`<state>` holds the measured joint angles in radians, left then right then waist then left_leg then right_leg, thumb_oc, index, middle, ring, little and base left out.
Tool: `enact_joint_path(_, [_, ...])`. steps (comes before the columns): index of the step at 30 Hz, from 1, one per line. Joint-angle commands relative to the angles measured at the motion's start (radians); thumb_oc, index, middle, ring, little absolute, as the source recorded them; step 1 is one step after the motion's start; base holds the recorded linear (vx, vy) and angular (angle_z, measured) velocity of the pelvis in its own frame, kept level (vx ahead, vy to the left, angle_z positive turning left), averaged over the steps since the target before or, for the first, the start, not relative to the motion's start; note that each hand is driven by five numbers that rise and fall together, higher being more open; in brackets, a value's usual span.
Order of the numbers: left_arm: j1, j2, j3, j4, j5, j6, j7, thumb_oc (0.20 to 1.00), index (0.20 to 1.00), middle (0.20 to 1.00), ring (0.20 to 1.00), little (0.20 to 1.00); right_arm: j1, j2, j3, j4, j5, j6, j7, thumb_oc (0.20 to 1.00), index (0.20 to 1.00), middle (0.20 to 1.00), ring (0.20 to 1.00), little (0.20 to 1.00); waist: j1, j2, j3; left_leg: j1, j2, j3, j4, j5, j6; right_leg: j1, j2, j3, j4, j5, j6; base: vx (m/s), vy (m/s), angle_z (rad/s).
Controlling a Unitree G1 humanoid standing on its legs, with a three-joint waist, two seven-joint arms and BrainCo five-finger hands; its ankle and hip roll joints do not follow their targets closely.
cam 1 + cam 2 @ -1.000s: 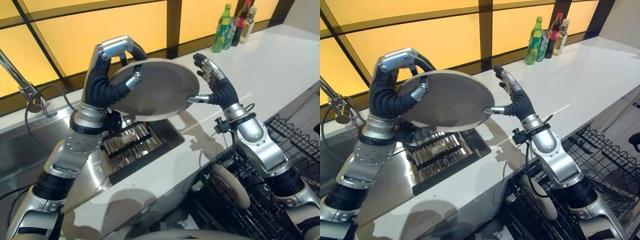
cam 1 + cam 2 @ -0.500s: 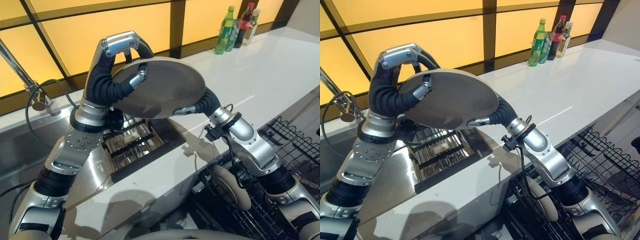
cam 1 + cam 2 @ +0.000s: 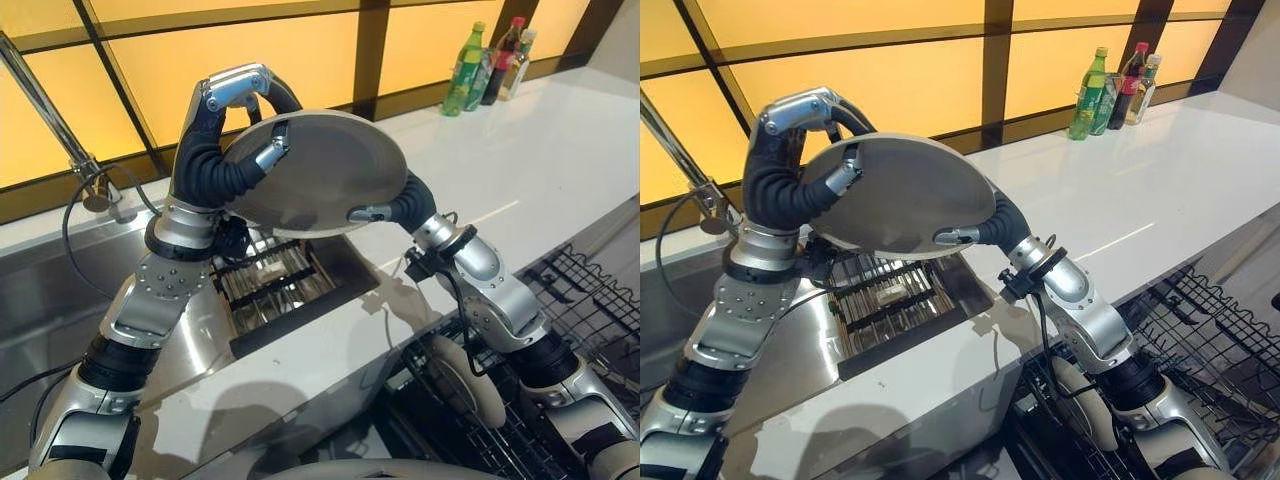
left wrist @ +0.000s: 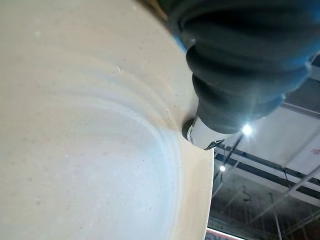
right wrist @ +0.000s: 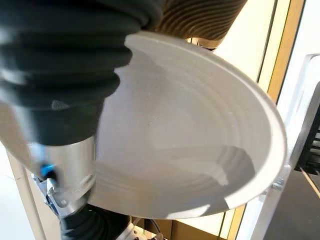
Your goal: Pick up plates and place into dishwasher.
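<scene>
- While held aloft between both hands, plate (image 3: 325, 170) tilted above the sink grate (image 3: 270, 285).
- Left hand (image 3: 272, 152) pinching the plate's left rim; right hand (image 3: 375, 211) with thumb on the near face, fingers hidden behind, so grip impossible to tell.
- Could slip during handover if released early, dropping onto the counter (image 3: 520, 160).
- Dishwasher rack (image 3: 540, 400) well below the right hand.

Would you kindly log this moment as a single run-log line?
phase: handover | plate: held tilted above counter sink | left hand: gripping plate rim | right hand: thumb on rim, fingers hidden | dishwasher rack: lower right
</scene>
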<state>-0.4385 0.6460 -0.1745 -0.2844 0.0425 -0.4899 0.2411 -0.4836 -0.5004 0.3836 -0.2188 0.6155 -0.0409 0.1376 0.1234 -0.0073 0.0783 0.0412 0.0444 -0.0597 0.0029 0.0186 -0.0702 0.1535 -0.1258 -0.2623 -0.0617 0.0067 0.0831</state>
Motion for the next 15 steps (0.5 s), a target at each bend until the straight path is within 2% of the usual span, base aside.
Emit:
enact_joint_path(1, [-0.089, -0.040, -0.064, 0.031, -0.044, -0.023, 0.008, 0.200, 0.200, 0.200, 0.200, 0.200, -0.113, 0.092, 0.040, -0.053, 0.038, -0.084, -0.016, 0.200, 0.200, 0.200, 0.200, 0.200, 0.010, 0.008, -0.055, -0.024, 0.049, -0.004, -0.020, -0.004, -0.028, -0.030, -0.051, -0.019, 0.183, -0.127, 0.035, 0.00, 0.000, 0.00])
enact_joint_path(15, [-0.085, -0.051, -0.066, 0.027, -0.045, -0.012, 0.022, 0.200, 0.200, 0.200, 0.200, 0.200, -0.073, 0.103, 0.027, -0.061, 0.034, -0.090, -0.047, 0.200, 0.200, 0.200, 0.200, 0.200, 0.001, 0.015, -0.055, -0.026, 0.051, 0.003, -0.017, -0.004, -0.030, -0.032, -0.051, -0.017, 0.183, -0.129, 0.032, 0.00, 0.000, 0.00])
